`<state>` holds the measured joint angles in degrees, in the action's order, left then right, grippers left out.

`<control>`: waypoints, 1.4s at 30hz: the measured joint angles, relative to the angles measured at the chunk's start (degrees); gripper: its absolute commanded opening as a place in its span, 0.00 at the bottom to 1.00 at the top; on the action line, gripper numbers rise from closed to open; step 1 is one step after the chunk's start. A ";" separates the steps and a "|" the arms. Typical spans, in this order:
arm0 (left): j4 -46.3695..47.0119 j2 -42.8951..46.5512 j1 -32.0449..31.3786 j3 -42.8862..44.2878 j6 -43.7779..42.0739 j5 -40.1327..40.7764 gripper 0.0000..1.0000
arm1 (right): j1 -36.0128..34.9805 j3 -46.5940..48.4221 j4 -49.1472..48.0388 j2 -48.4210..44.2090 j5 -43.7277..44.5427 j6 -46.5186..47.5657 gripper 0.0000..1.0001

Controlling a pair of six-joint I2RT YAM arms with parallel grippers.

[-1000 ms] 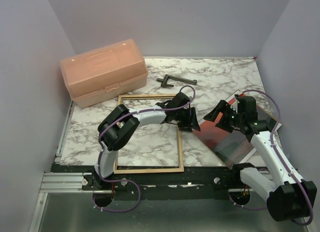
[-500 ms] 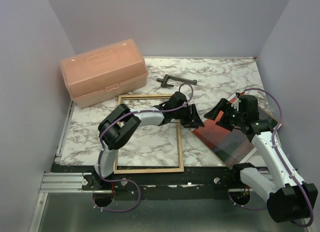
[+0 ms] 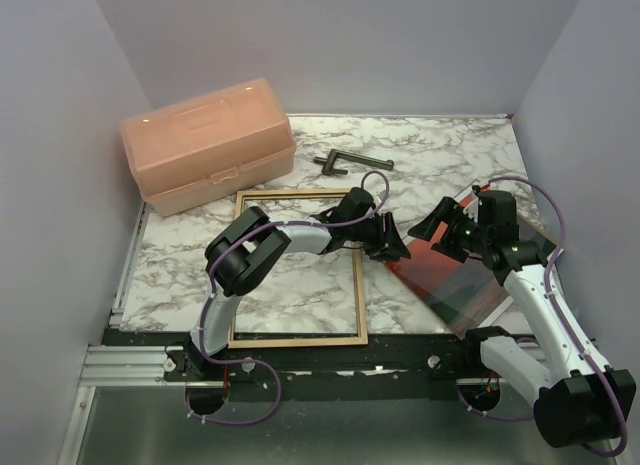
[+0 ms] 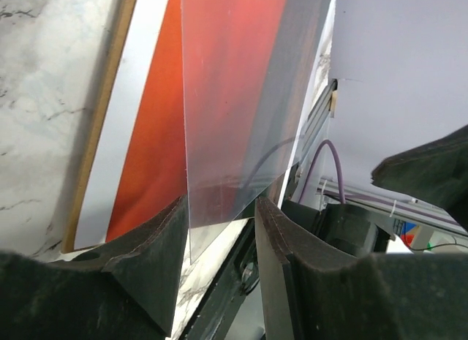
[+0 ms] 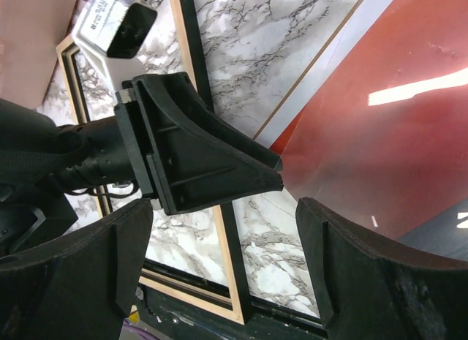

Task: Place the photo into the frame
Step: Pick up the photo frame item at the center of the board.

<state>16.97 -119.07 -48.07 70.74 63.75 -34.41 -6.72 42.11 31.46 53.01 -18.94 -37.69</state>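
Observation:
The frame lies flat at centre left, tan wood up, with marble showing through it; its black and tan edge also shows in the right wrist view. The photo, red with a dark part, lies right of it and shows in both wrist views. My left gripper is at the photo's left corner. Its jaws stand apart around the corner of a thin see-through glossy sheet lying over the photo. My right gripper hangs open and empty above the photo.
A pink plastic box stands at the back left. A dark metal tool lies behind the frame. A tan board edge shows under the photo. Grey walls close in both sides. The black rail runs along the front.
My left gripper has moved slightly right, at the photo's left corner. My right gripper has barely moved.

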 measured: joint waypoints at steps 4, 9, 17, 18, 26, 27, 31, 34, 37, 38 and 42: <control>-0.85 -1.51 -0.02 0.72 -0.02 -0.17 0.42 | 0.00 0.02 0.00 -0.11 -0.02 -0.02 0.87; -3.52 -2.71 -0.39 3.61 -0.52 -0.17 0.42 | 0.00 0.02 0.00 -0.15 -0.04 -0.22 0.87; -6.78 -5.20 -1.95 8.76 -1.88 -0.17 0.38 | 0.00 0.04 0.00 -0.28 -0.15 -0.28 0.87; -6.91 -5.33 -2.01 8.83 -1.90 -0.17 0.38 | 0.00 0.04 0.00 -0.31 -0.24 -0.28 0.87; -7.37 -6.05 -2.60 9.62 -1.95 -0.90 0.29 | 0.00 0.85 0.35 -0.52 -0.50 -0.31 0.87; -7.37 -6.12 -2.73 9.79 -1.90 -1.07 0.25 | 0.00 1.03 0.33 -0.55 -0.55 -0.31 0.87; -7.34 -6.16 -3.19 10.05 -2.01 -1.20 0.11 | 0.00 1.44 0.46 -0.63 -0.98 -0.31 0.87; -7.43 -6.16 -3.26 10.03 -2.21 -1.16 0.02 | 0.00 1.95 0.46 -0.63 -1.29 -0.31 0.87; -7.54 -5.66 -3.28 9.33 -2.71 -0.63 0.00 | 0.00 2.47 0.63 -0.63 -1.55 -0.31 0.87; -8.04 -5.11 -3.26 8.72 -2.91 -0.31 0.00 | 0.00 2.64 0.66 -0.63 -1.68 -0.28 0.87; -8.68 -0.37 -2.64 3.69 -3.34 1.68 0.00 | 0.00 2.97 0.72 -0.55 -2.45 -0.26 0.87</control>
<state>8.29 -119.44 -50.72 74.43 60.40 -32.73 -6.72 45.08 32.18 52.47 -21.39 -37.95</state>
